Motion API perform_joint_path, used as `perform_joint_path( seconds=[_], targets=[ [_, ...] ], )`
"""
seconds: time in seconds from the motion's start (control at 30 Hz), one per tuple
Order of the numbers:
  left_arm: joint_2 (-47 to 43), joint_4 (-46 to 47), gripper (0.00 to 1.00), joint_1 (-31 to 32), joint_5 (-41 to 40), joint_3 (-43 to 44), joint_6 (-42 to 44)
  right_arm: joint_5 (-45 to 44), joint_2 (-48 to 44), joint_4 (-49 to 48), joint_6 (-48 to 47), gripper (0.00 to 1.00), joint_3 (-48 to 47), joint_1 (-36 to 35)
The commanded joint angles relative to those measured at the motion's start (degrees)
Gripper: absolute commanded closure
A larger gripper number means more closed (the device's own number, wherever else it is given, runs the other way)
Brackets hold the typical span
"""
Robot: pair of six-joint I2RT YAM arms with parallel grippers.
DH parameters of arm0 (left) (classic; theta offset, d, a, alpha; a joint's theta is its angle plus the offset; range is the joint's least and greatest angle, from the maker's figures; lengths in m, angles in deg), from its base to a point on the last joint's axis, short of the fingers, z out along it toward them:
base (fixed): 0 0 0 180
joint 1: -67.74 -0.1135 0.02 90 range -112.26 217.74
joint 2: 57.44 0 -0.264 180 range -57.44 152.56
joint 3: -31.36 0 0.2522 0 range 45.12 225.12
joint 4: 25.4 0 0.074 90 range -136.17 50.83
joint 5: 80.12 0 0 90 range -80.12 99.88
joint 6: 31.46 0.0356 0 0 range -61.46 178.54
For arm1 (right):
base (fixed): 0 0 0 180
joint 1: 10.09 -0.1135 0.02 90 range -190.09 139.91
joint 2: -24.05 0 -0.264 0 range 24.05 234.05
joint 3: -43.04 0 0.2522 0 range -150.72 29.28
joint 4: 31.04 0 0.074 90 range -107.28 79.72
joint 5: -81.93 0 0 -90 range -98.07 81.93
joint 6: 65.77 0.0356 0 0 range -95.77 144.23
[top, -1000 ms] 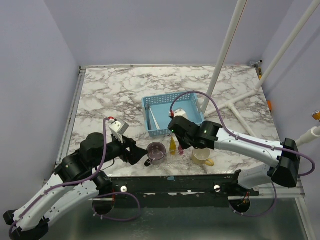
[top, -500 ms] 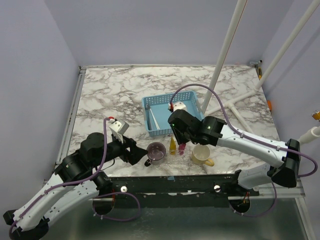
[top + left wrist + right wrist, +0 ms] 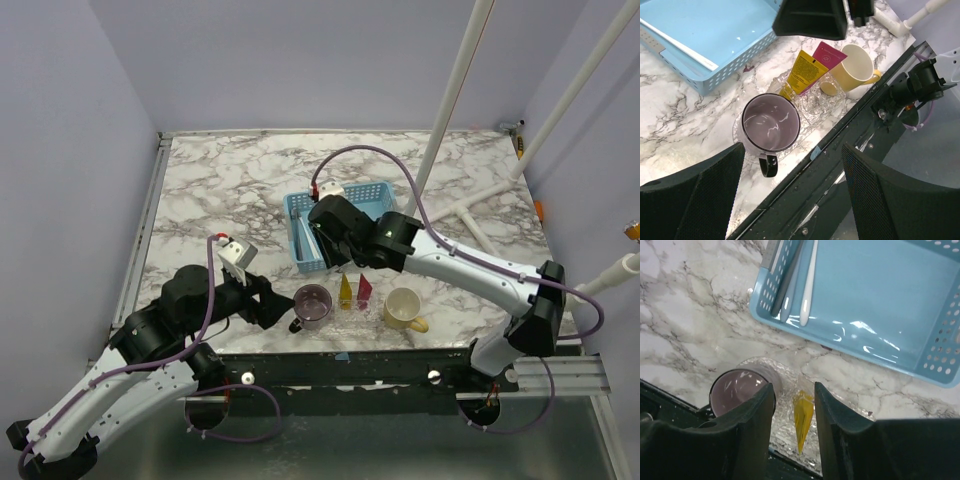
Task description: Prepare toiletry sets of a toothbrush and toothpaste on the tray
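On clear textured tray (image 3: 812, 107): yellow tapering tube (image 3: 345, 291) and pink tapering tube (image 3: 364, 289), side by side between purple mug (image 3: 313, 305) and cream mug (image 3: 402, 309), by the marble worktop's (image 3: 220, 190) front edge. Long axes are upright, broad crimped ends up. In the blue plastic basket (image 3: 880, 295), white toothbrushes (image 3: 808, 282) lie along the left wall. Above, right fingers (image 3: 747, 440) part-spread, empty; left fingers (image 3: 690, 200) wide, empty. Bare marble beyond the basket.

Two tubes (image 3: 802, 75), two mugs (image 3: 771, 123), one blue basket (image 3: 715, 30).
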Motion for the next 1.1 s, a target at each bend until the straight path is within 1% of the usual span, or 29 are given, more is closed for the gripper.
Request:
perform_joint_path(
  seconds=[0.0, 0.13, 0.33, 0.37, 0.83, 1.07],
  targets=[
    [-0.3, -1.48, 0.21, -0.27, -1.93, -0.18, 0.53, 1.08, 4.5, -2.93, -1.79, 0.58, -3.51, 2.06],
    [-0.57, -1.76, 0.21, -0.39, -2.42, -0.01, 0.53, 3.69, 8.61, -5.5, -1.78, 0.58, -5.86, 4.24],
    [-2.87, -2.57, 0.21, -1.13, -5.58, 0.25, 0.02, 6.5, 15.34, -8.51, -0.47, 0.56, -10.49, 5.62],
    [-3.36, -2.58, 0.22, -1.18, -7.22, 0.17, -0.08, 6.72, 16.57, -8.72, -0.04, 0.55, -11.55, 5.66],
    [-7.07, -2.93, 0.21, -2.39, -9.27, 0.08, -0.62, 5.52, 32.94, -7.64, 3.43, 0.51, -25.46, 5.92],
    [-7.78, -2.76, 0.21, -2.58, -8.84, 0.0, -0.62, 4.06, 38.22, -7.25, 4.95, 0.49, -30.05, 6.61]
  ],
)
